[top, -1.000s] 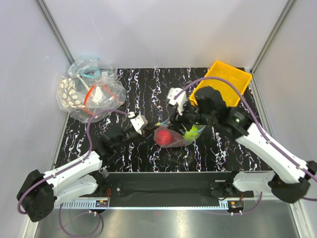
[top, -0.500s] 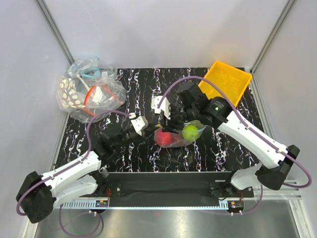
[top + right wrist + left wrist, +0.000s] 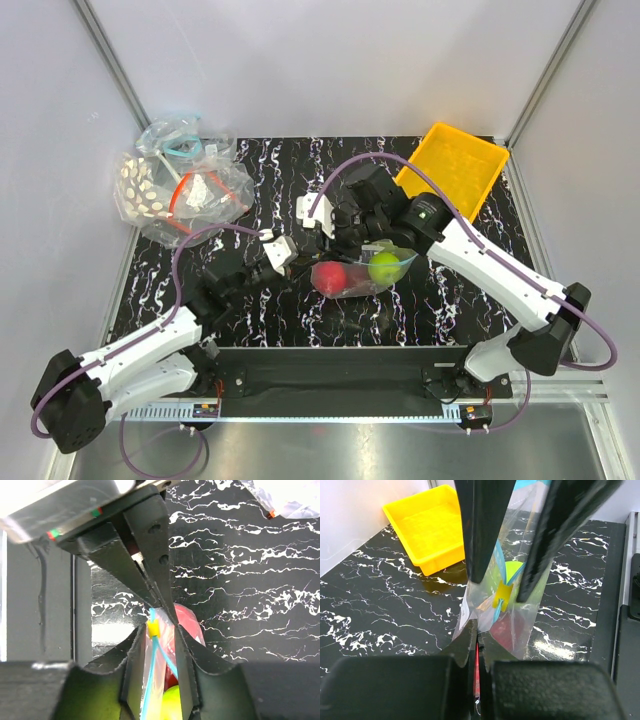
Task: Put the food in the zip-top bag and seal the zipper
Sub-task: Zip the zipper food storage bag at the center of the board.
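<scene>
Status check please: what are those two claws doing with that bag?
Left jaws clamped on clear teal-strip plastic bag. Right jaws straddling teal zipper strip. Red fruit and green fruit inside.

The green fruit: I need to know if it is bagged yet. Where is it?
In the top view the green fruit lies inside the clear bag at mid-table, right of the red fruit, just under the right gripper.

The right pincer [image 3: 159, 652] closes on the zip-top bag [image 3: 156, 645] at its teal-blue zipper [image 3: 154, 667], beside a yellow slider [image 3: 152, 628]. Red fruit [image 3: 187, 622] and lime-green fruit [image 3: 167, 702] show inside, over the black marbled table [image 3: 240, 570].
</scene>
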Available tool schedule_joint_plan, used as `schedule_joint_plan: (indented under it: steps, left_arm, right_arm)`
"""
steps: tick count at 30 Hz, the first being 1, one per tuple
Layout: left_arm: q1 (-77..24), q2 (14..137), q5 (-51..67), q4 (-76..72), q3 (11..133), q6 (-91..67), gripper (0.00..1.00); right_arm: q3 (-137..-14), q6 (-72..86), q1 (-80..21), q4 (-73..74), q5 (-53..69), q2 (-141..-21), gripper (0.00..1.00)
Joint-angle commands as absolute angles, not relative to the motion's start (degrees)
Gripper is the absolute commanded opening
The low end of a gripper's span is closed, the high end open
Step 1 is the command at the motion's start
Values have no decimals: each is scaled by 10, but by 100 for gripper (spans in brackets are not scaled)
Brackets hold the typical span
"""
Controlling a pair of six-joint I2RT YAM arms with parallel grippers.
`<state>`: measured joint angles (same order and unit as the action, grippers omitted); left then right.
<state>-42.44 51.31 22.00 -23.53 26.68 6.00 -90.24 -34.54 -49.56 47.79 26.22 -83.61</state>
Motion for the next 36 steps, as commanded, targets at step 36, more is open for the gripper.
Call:
schedule_joint_plan:
  steps: [36]
  left_arm:
    - [-423, 510, 257, -258, 316, 41, 0]
  right_arm:
    - [-949, -373, -495, 503, 258, -859, 0]
